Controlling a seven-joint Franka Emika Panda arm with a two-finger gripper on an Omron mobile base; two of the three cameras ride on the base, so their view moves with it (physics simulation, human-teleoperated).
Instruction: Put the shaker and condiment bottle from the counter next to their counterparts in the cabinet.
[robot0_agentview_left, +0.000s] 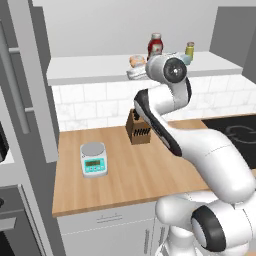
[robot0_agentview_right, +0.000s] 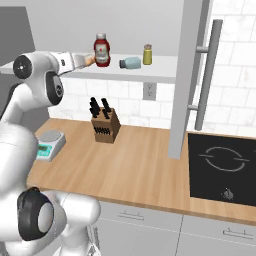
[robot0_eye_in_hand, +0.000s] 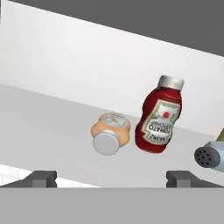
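so the condiment bottle (robot0_eye_in_hand: 111, 133) is lying tipped over on the cabinet (robot0_agentview_right: 150, 72) shelf, touching the ketchup bottle (robot0_eye_in_hand: 158, 120) on its right, cap pointing back at the wide-open, empty gripper (robot0_eye_in_hand: 111, 178).

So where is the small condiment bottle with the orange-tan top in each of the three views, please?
Left base view: condiment bottle on the cabinet shelf, upper centre.
Right base view: condiment bottle upper left, on the shelf.
Hand view: condiment bottle centre, cap facing the camera.
Shared landmark: the ketchup bottle, directly right of it in all three.
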